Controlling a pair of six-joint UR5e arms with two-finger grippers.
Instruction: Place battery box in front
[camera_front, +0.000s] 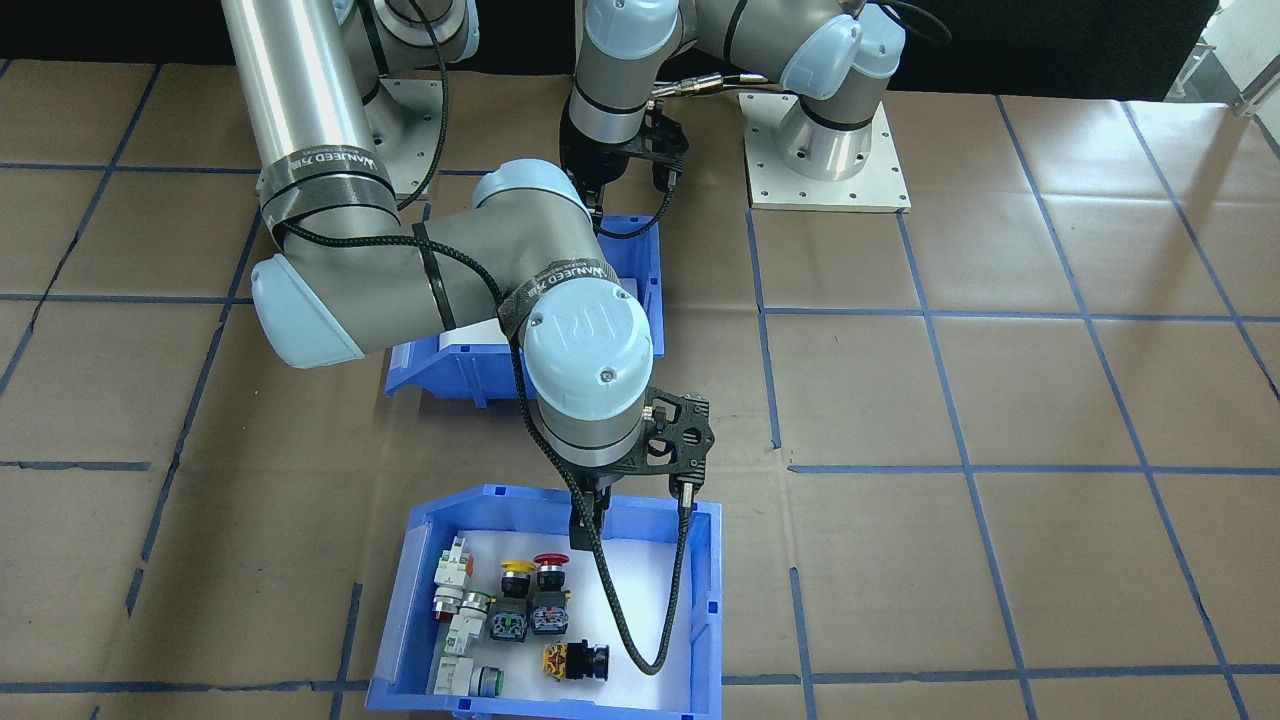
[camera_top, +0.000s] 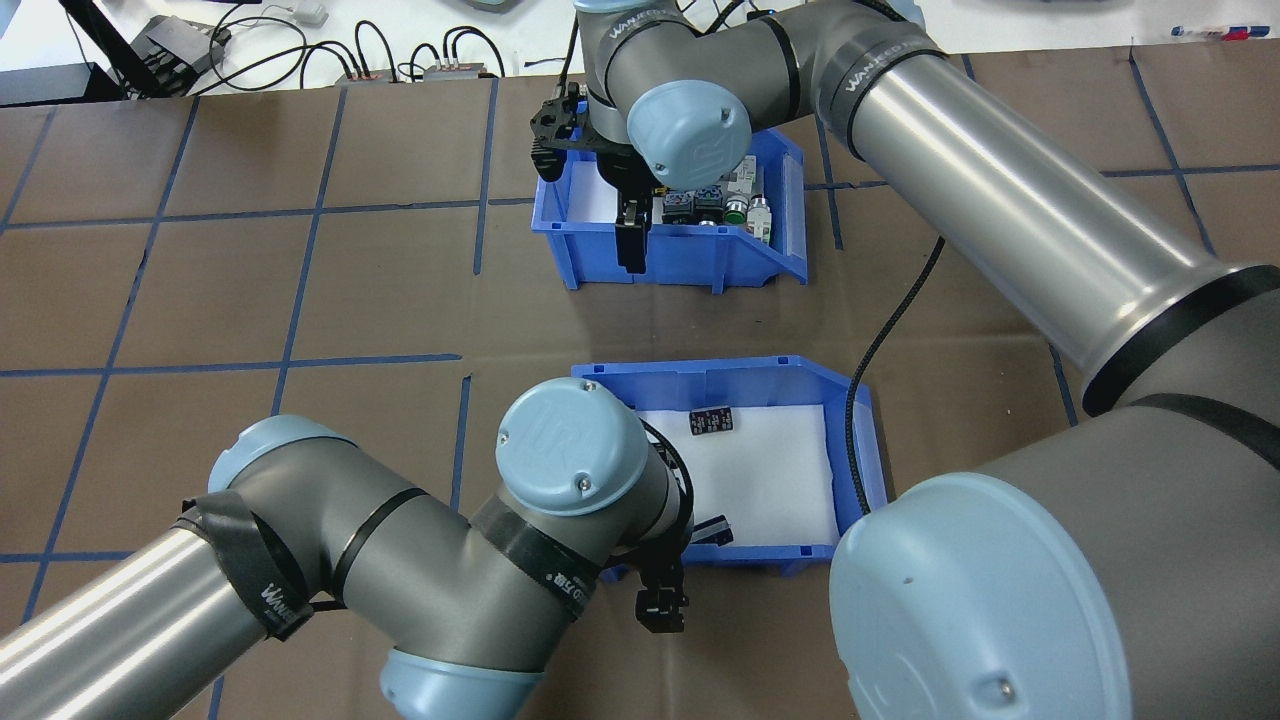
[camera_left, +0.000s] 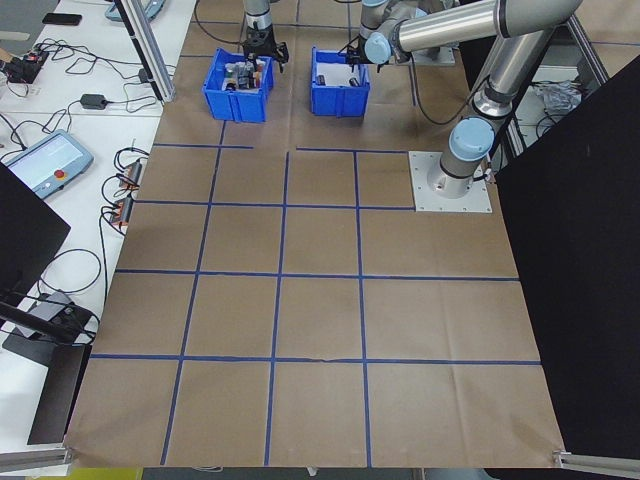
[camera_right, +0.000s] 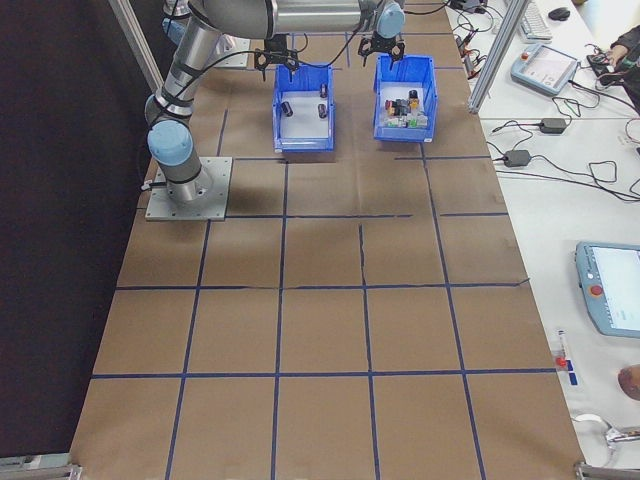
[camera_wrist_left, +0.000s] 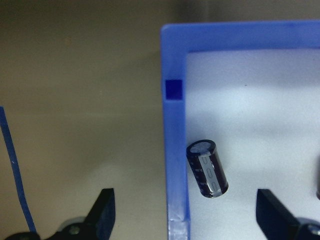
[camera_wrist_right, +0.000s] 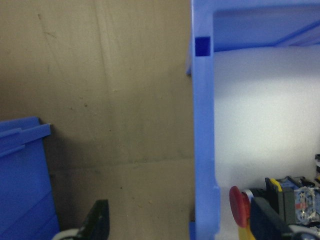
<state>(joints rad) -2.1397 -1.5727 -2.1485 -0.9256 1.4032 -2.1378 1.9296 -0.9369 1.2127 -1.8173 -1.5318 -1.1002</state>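
Note:
The battery box (camera_top: 720, 378), a blue bin with a white liner, sits close to the robot and holds a few black batteries (camera_top: 712, 421). My left gripper (camera_top: 661, 580) is at its near wall. In the left wrist view the left gripper (camera_wrist_left: 186, 220) is open, its fingers (camera_wrist_left: 102, 212) standing wide apart astride that wall, with one battery (camera_wrist_left: 207, 168) lying just inside. Farther out stands the blue bin of push-button switches (camera_top: 700, 262). My right gripper (camera_top: 630, 215) is open over its near wall, and in the right wrist view its fingers (camera_wrist_right: 97, 220) straddle the wall without touching it.
Brown paper with a grid of blue tape lines (camera_top: 300, 290) covers the table. Cables and electronics (camera_top: 390, 60) lie beyond the far edge. The right arm's large links (camera_top: 1000, 190) reach across above the battery box's right side. A hand (camera_right: 630, 380) shows at one side edge.

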